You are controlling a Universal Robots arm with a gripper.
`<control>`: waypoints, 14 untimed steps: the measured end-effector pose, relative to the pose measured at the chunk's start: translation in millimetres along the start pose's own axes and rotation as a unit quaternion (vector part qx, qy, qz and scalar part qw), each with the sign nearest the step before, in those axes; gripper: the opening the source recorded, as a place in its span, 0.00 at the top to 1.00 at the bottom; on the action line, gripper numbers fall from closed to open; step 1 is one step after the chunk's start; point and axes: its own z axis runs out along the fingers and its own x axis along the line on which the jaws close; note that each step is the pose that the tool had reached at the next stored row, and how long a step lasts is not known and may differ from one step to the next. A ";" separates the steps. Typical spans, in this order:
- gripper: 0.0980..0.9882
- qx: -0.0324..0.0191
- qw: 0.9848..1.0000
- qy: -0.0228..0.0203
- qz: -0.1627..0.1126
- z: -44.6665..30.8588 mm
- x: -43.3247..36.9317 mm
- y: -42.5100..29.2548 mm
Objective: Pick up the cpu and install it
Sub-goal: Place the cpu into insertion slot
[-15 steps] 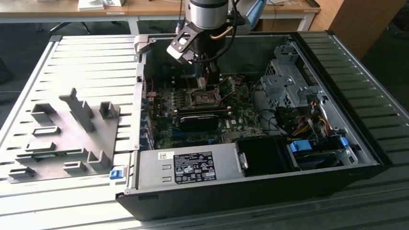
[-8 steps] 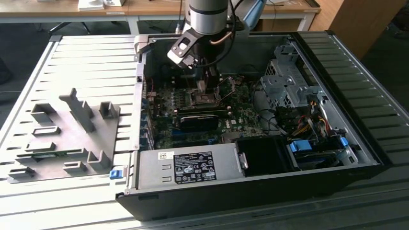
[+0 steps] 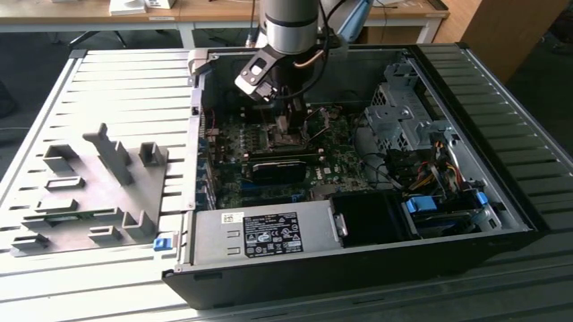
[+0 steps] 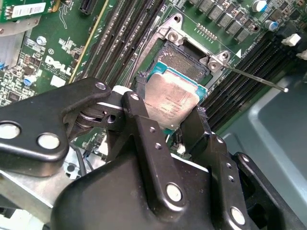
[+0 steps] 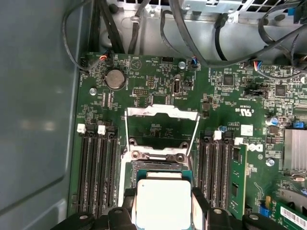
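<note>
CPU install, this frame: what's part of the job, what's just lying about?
Job: cpu, clamped in the gripper over the open socket; socket lever, released.
Lying about: grey plastic blocks, power supply, drive cage, memory stick.

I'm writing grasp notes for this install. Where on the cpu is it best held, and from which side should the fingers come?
By two opposite thin edges, coming down over its metal top face, as the gripper grips the cpu now over the open socket. It is a thin flat square, so only the rim gives pinch faces, and the underside stays free.
</note>
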 end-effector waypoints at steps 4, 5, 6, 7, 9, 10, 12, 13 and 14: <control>0.50 0.000 1.000 0.000 0.000 5.2 0.0 -0.3; 0.50 0.000 1.000 0.000 0.000 6.7 0.0 -0.4; 0.50 0.000 1.000 0.000 0.000 8.0 0.0 -0.4; 0.50 0.000 1.000 0.000 0.000 9.4 0.1 -0.5; 0.50 0.000 1.000 0.000 0.000 11.9 0.2 -0.6; 0.50 0.000 1.000 0.000 0.000 13.0 0.2 -0.8; 0.50 0.000 1.000 0.000 0.000 15.1 0.2 -1.2; 0.50 0.000 1.000 0.000 0.000 16.3 0.1 -1.4; 0.50 0.000 1.000 0.000 0.000 17.4 0.1 -1.4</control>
